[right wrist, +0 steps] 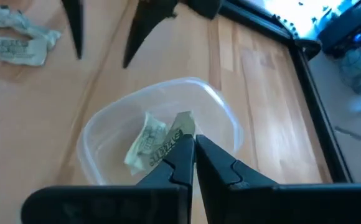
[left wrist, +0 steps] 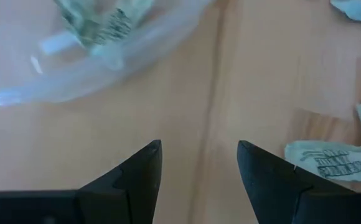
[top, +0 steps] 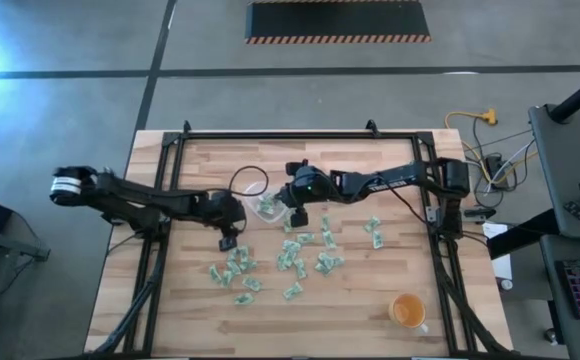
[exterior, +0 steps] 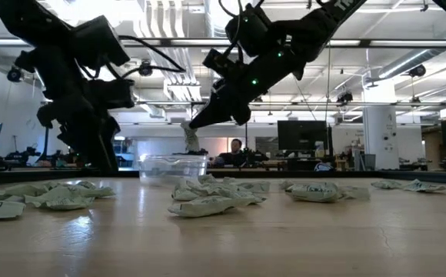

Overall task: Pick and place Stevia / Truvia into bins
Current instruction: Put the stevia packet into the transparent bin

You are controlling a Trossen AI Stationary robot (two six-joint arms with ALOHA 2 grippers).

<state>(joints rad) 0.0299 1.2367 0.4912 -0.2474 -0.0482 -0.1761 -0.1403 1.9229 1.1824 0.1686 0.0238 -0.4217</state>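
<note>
Right gripper hung over the clear tub, fingers pressed together on one Stevia packet, with the packet's free end hanging down past the tips. A second packet already lay in the tub. Left gripper sat low over bare wood just beside the tub, fingers spread and holding nothing; a loose packet lay just off one finger.

The rest of the packets were scattered on the table between the tub and the orange cup, well apart from the cup.

Risks as I read them:
- The pinch was at the very tips. Paper that thin could cling to a finger on release and ride back out of the tub, or flutter over the rim if let go too high
- The tub looked light and unanchored. Any finger contact with its wall could shove or tip it and spill what's inside
- Both grippers were close at the tub. The left one's fingers showed just beyond the rim in the right wrist view, so a careless lift or reach could clip the other arm
- The left gripper's nearest packet looked crumpled, and a flat pinch on it could skid or grab two
</note>
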